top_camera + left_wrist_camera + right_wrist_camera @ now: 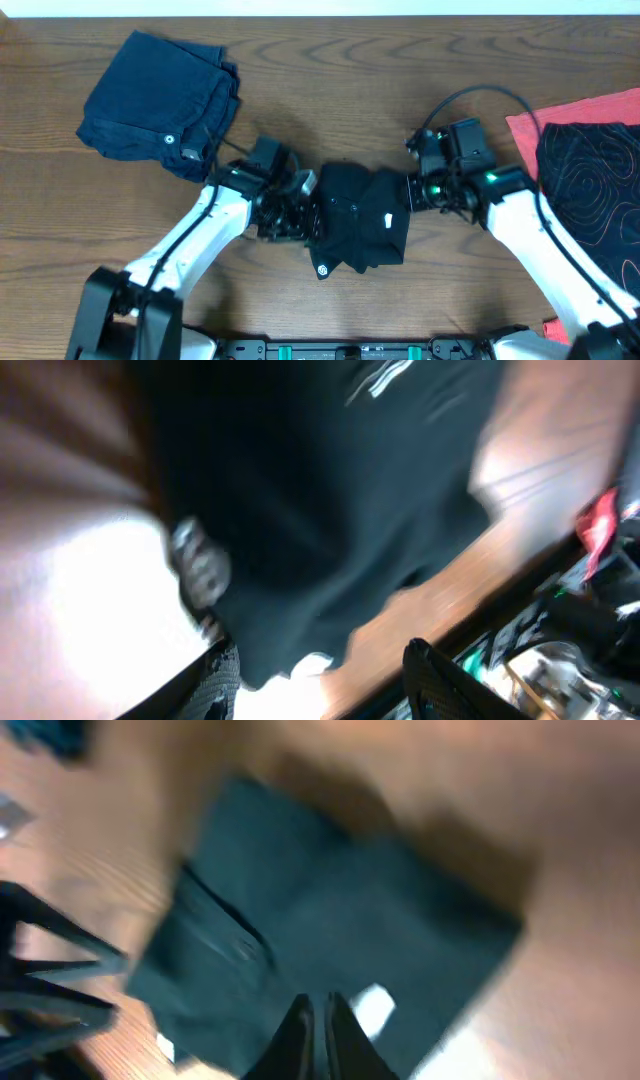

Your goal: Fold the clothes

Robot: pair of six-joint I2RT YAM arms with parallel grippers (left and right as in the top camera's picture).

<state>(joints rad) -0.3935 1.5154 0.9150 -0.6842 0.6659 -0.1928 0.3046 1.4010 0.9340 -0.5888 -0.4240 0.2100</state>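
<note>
Overhead view: left gripper, jaws spread, sits at the left side of the black T-shirt, a crumpled bundle mid-worktop. The right gripper, fingers pressed together on nothing visible, is at its right side. The shirt is still crumpled; next, likely tidying it. A folded navy garment lies far left; a patterned garment waits at the right edge. Neither obstructs.

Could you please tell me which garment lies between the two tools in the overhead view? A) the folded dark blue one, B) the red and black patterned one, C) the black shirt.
C: the black shirt lies in the middle, between the left tool and the right tool; the dark blue garment sits far left, the patterned cloth at the right edge.
</note>
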